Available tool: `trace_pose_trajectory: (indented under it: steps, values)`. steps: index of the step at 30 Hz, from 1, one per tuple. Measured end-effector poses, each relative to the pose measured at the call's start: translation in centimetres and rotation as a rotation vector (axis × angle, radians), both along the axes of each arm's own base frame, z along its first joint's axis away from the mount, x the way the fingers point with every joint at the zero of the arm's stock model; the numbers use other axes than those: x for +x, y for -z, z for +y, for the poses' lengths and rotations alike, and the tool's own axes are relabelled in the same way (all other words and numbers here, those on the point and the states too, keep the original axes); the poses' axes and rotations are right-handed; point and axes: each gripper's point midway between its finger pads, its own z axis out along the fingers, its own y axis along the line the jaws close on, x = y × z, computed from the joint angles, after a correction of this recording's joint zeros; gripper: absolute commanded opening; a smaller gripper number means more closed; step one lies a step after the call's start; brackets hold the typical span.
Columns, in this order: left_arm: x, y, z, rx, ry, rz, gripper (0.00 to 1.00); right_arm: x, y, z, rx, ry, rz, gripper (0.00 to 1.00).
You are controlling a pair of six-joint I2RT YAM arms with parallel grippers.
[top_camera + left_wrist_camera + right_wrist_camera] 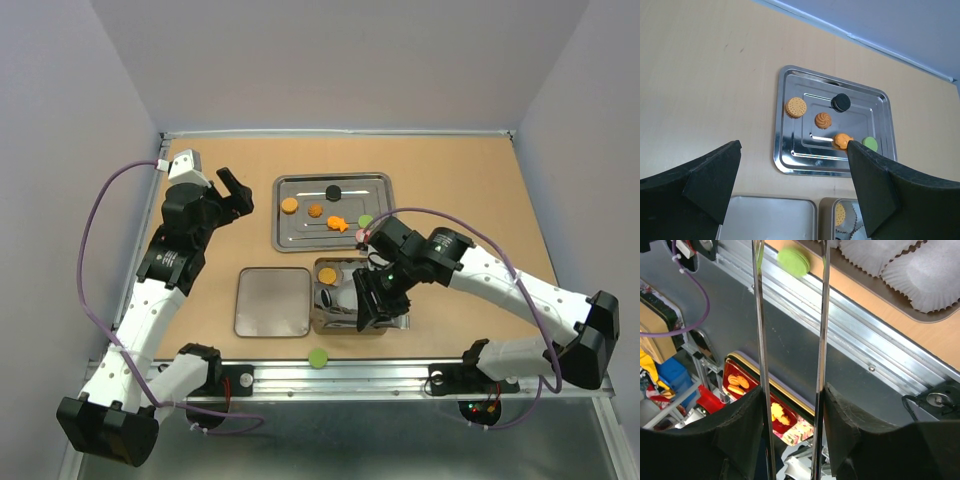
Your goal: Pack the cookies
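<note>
**Sam:** Where are the cookies [314, 211]?

**Mia:** Most are on the metal tray [300, 243]. One green cookie [318, 357] lies at the worktop [460, 200] edge. They look light and crumbly, so pinch the rims softly.

**Sam:** And the arms?

**Mia:** The right end effector [792, 390] bends over the tin [316, 310], holding tongs [760, 340]. The left end effector [794, 145] waits wide open beside the tray.

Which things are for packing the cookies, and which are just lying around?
For the job: cookies on the metal tray, green cookie at the table edge, silver tin with paper cups, lid, tongs in the right gripper.
Just lying about: red box and blue box below.
</note>
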Motion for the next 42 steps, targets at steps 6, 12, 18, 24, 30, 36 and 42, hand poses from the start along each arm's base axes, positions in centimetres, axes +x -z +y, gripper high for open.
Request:
trace_pose_trajectory:
  steps: [6, 12, 18, 24, 30, 36, 42]
  values:
    - [0.0, 0.0, 0.0, 0.007, 0.002, 0.000, 0.98, 0.7, 0.6, 0.0, -0.029, 0.024, -0.021, 0.53]
    - [-0.1, 0.1, 0.1, 0.018, 0.005, -0.002, 0.98, 0.7, -0.6, 0.3, -0.035, 0.014, -0.069, 0.53]
    - [-0.6, 1.3, 0.2, 0.026, 0.010, 0.024, 0.98, -1.2, -4.2, 2.2, -0.004, -0.073, -0.159, 0.53]
    - [-0.6, 1.4, 0.1, 0.028, 0.014, 0.024, 0.98, -5.6, -3.0, 3.0, -0.117, -0.177, -0.162, 0.53]
    - [-1.1, 3.2, 0.0, 0.033, 0.027, 0.057, 0.98, -8.0, -0.9, 2.0, -0.266, -0.199, -0.166, 0.53]
    - [-1.5, 4.7, -0.1, 0.036, 0.041, 0.087, 0.98, -7.9, 0.6, 2.7, -0.354, -0.181, -0.177, 0.54]
    - [-1.7, 4.2, -0.2, 0.032, 0.048, 0.073, 0.98, -7.2, 0.3, 4.0, -0.347, -0.170, -0.204, 0.56]
